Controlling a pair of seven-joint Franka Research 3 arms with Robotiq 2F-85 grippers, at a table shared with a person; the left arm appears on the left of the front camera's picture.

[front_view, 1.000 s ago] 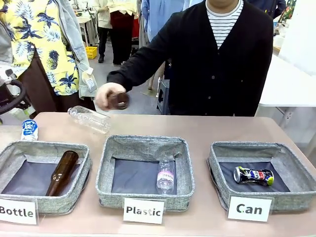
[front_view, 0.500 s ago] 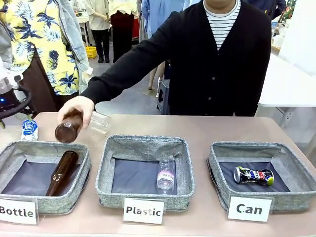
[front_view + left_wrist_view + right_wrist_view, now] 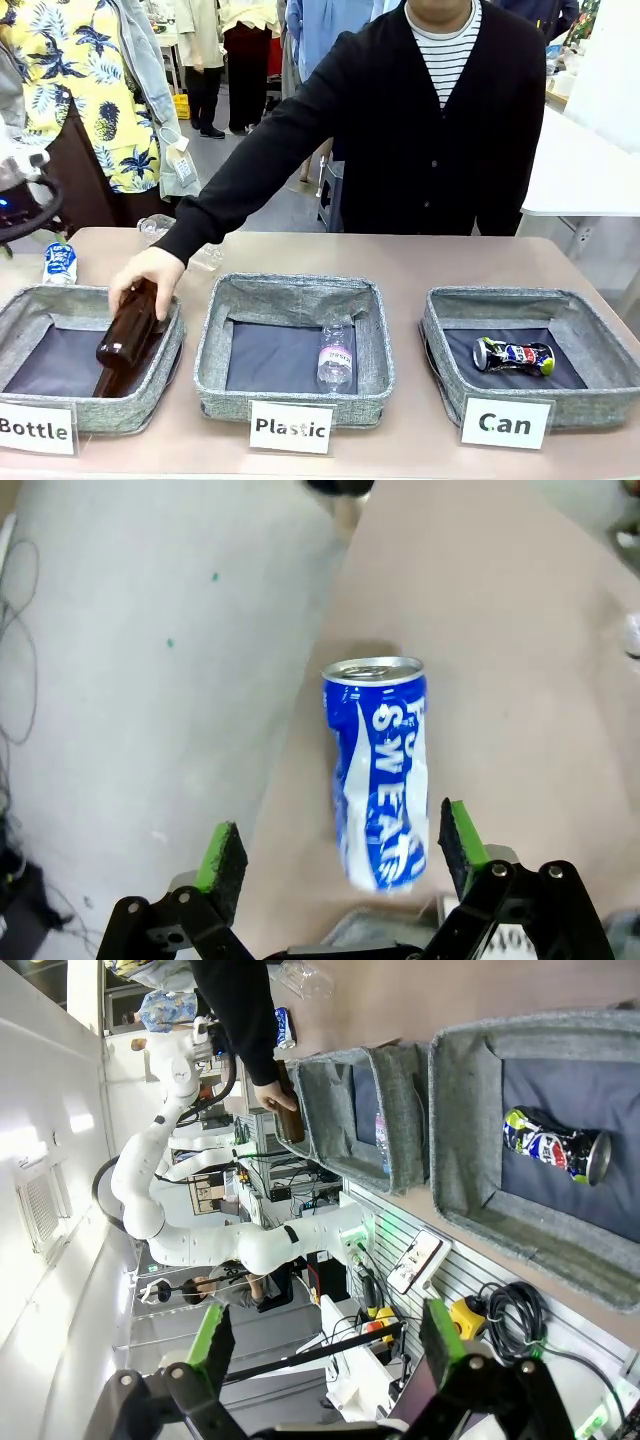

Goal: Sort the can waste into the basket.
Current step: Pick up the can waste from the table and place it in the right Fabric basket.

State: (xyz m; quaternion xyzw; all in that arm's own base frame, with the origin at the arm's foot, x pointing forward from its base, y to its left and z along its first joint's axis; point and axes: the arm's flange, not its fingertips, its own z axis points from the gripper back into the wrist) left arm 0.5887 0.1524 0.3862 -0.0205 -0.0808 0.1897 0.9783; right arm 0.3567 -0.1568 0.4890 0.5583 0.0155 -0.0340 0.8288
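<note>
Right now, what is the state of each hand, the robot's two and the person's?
Left hand: open, blue can just ahead, ungripped.
Right hand: open, empty.
Person's hand: holding a brown bottle.

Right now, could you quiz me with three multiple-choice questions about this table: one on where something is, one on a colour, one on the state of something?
1. Where does the dented can lie?
A) in the basket signed "Can"
B) in the one signed "Plastic"
C) on the bare table

2. What colour is the upright can in front of the left end effector?
A) red
B) blue with white print
C) green

3. How is the left end effector?
A) open
B) shut on the can
C) shut on a bottle

Answers: 1 A, it rests inside that basket. 2 B, white letters show on blue. 3 A, it stands wide apart, gripping nothing.
</note>
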